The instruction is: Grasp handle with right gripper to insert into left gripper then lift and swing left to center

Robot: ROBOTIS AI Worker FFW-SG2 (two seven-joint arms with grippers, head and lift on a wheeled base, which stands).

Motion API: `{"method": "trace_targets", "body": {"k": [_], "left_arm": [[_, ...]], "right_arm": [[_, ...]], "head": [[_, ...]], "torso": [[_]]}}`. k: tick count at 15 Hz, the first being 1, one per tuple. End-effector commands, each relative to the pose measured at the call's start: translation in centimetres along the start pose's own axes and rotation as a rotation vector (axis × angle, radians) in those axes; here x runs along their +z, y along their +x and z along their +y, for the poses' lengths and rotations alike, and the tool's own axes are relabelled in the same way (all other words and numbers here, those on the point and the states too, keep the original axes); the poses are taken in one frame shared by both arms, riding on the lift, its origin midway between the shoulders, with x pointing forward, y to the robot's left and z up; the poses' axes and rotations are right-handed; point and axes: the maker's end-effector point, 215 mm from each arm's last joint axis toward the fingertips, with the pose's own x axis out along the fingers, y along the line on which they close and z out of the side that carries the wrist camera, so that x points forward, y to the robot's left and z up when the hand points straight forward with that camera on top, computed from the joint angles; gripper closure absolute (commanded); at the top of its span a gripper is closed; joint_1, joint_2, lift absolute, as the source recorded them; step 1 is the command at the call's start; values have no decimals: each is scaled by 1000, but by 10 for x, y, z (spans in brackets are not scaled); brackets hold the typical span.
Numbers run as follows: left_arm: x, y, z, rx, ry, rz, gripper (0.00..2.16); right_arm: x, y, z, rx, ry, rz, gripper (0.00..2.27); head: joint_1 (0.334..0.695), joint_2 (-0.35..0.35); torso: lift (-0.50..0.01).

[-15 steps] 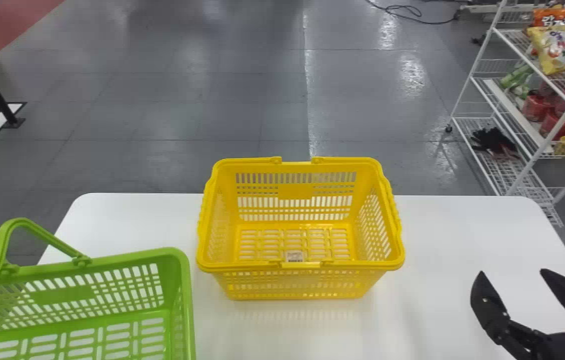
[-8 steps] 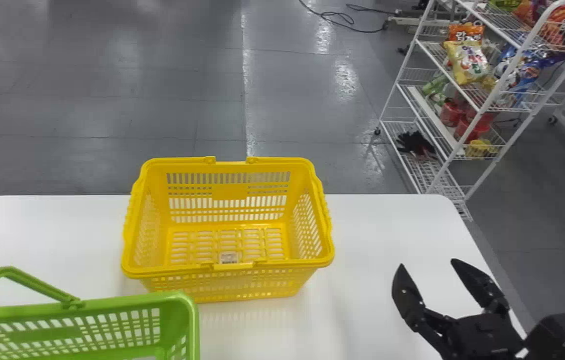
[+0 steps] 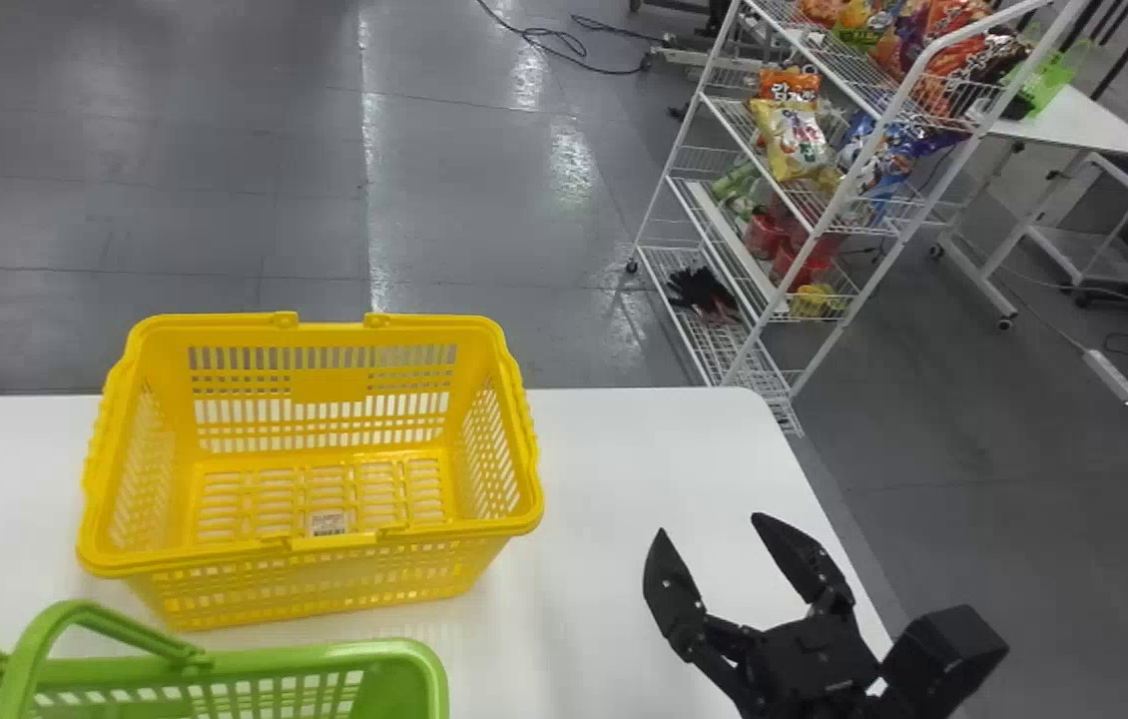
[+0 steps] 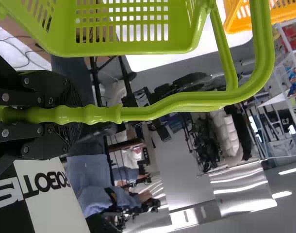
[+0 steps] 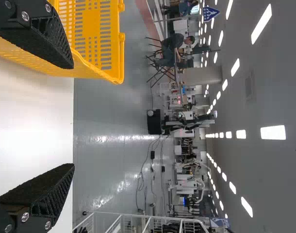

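Observation:
My right gripper hangs over the table's right part in the head view, to the right of the yellow basket. In the right wrist view the right gripper has its two fingers wide apart, with nothing between them. The green basket is at the lower left of the head view, nearer than the yellow one, both handles raised. In the left wrist view my left gripper is shut around the grip of the green handle, and the green basket hangs from it.
The white table carries the yellow basket and has bare surface to its right. Beyond the table's right corner stands a wire shelf with snack bags; grey floor lies behind the table.
In the head view the table, yellow basket, shelf and right gripper have shifted left. The green basket has moved nearer, its right corner now in front of the yellow basket. The right gripper stayed open.

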Motion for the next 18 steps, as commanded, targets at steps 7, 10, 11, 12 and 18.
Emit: {"method": "trace_targets", "body": {"k": [7,10,11,12,18], "left_arm": [[26,64,3,-31,45,-19,2067],[32,72,5,-30,38,-41,2071],[31,74,6,-30,31,-43,2071],[30,75,7,-28,25,-42,2071],[32,76,11,-12,17,-54,2071]], "right_arm": [[-1,-2,16,25,7,1,80],[0,-2,18,28,7,-3,80],[1,-2,18,28,6,-6,80],[1,-2,18,28,6,-8,80],[3,-2,20,31,7,-17,80]], "head": [[695,-350],[695,-350],[695,-350],[695,-350],[695,-350]], "torso": [[-93],[-93],[-93],[-93],[-93]]}}
